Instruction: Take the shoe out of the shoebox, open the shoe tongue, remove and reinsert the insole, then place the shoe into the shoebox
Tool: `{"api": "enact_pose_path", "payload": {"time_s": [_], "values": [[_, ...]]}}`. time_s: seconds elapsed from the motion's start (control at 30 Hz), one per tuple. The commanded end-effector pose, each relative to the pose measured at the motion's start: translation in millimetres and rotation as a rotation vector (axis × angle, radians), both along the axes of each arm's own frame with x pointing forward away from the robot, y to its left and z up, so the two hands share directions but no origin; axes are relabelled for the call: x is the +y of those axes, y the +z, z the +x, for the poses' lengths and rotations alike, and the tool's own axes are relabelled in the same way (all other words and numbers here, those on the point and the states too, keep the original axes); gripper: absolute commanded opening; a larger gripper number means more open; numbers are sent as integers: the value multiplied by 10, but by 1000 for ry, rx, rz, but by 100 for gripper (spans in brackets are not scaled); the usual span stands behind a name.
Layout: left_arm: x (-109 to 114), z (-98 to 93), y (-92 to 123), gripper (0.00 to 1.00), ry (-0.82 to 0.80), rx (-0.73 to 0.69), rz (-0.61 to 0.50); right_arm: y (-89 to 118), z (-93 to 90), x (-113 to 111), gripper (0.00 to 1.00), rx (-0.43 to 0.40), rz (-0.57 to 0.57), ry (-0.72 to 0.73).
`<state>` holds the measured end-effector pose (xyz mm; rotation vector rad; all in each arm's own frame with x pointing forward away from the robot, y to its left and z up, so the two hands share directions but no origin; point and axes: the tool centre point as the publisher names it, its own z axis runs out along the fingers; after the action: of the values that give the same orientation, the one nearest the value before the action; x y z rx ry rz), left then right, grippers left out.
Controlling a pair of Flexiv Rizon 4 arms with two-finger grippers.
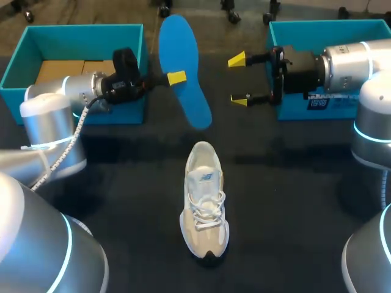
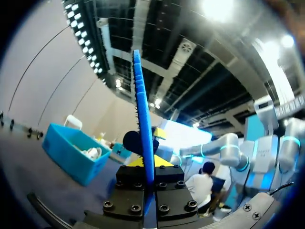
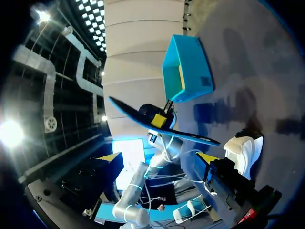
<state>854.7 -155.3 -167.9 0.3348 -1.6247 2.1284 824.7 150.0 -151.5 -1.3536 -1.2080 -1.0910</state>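
Left gripper (image 1: 176, 77): closed on the blue insole (image 1: 183, 67), fingers pinching it from both sides near mid-length. The insole is held clear above the table (image 1: 122, 183), and in the left wrist view it rises edge-on from between the fingers.

Right gripper (image 1: 239, 79): open, yellow tips spread wide, facing the insole from just beside it and not touching.

The shoe (image 1: 204, 201) stands upright on the table below both grippers, well apart from them, toe toward the robot.

One teal box (image 1: 73, 36) lies behind the left gripper's wrist. A second teal box (image 1: 330, 27) lies behind the right gripper.
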Motion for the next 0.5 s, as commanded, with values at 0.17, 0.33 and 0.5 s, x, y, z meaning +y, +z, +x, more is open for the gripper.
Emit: {"api": "enact_pose_path", "payload": {"time_s": [0.17, 0.33, 0.5], "values": [[60, 46, 184, 0, -69, -508, -21, -6, 9, 15, 100, 1, -2, 0], [60, 46, 184, 0, -69, -508, -21, -6, 9, 15, 100, 1, -2, 0], [72, 67, 224, 0, 16, -717, 6, -6, 9, 15, 100, 1, -2, 0]]}}
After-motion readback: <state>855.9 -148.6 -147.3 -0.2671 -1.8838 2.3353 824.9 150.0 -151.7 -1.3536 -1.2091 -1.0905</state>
